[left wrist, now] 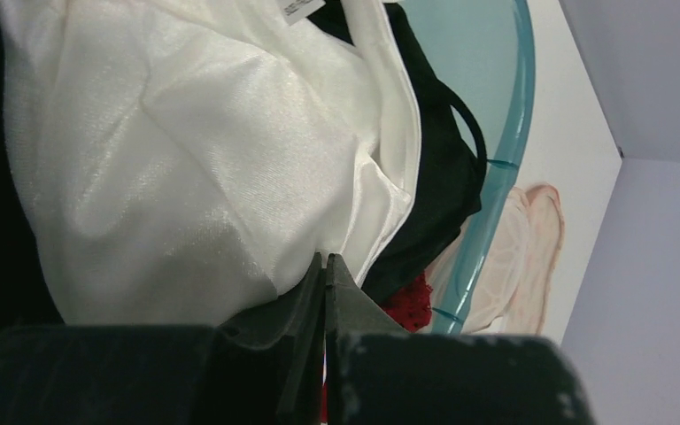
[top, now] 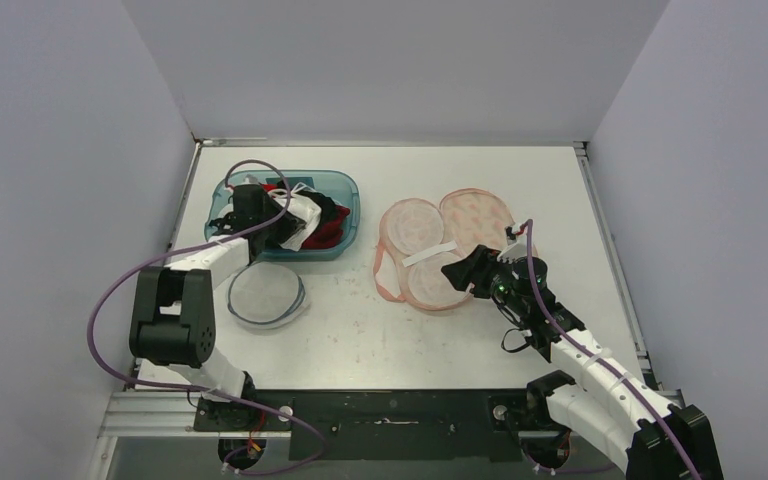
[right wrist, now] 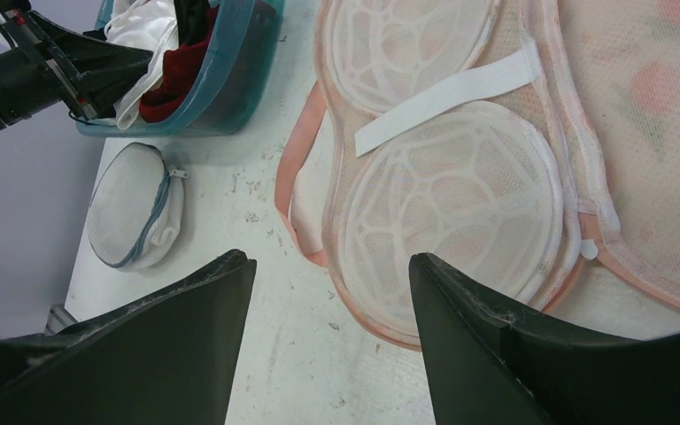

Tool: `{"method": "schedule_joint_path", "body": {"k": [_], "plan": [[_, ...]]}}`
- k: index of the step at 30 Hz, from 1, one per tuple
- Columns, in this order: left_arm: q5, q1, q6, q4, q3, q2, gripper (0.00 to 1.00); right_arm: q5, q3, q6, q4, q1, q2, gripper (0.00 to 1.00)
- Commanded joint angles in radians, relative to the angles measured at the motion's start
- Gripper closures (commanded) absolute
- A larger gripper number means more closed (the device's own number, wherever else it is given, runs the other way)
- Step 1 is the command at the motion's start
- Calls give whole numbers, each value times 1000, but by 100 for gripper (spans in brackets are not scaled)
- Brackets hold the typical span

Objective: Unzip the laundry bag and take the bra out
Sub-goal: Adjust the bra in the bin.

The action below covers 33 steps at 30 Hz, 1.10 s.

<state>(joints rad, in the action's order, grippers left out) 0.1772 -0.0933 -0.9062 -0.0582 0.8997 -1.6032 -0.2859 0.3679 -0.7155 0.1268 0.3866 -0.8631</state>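
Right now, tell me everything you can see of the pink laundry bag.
The pink laundry bag is sheer mesh with pink trim, spread open flat on the table, right of the teal bin. Its round cups show white ribbed frames, with a white strap between them. The open right end effector hovers over its near edge.

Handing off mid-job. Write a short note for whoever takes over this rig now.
Left gripper: shut, tips at the white satin garment in the teal bin; whether it pinches fabric is unclear.
Right gripper: open, empty, above the pink mesh laundry bag, which lies opened out.
Small grey-zippered mesh bag sits beside the bin.
Done: pink bag unzipped.
Left: bra not identifiable here; verify it is out.
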Motion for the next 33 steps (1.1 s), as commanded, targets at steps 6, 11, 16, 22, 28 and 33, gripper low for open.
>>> {"method": "schedule_joint_path", "body": {"k": [6,11,16,22,28,33], "plan": [[-53,4,56,8,39,16,100,-4,5,9,51,-4,-1,34],[-49,-15,91,102,94,153,97,4,39,42,18,-5,4,34],[-51,-27,121,172,124,307,73,34,92,87,-44,-6,12,31],[-118,-117,220,286,138,488,50,138,188,129,-191,-8,27,18],[-260,-436,302,265,31,658,32,352,218,87,-345,-13,72,4],[-355,-713,263,92,-143,712,22,420,183,31,-399,-30,110,3]]}}
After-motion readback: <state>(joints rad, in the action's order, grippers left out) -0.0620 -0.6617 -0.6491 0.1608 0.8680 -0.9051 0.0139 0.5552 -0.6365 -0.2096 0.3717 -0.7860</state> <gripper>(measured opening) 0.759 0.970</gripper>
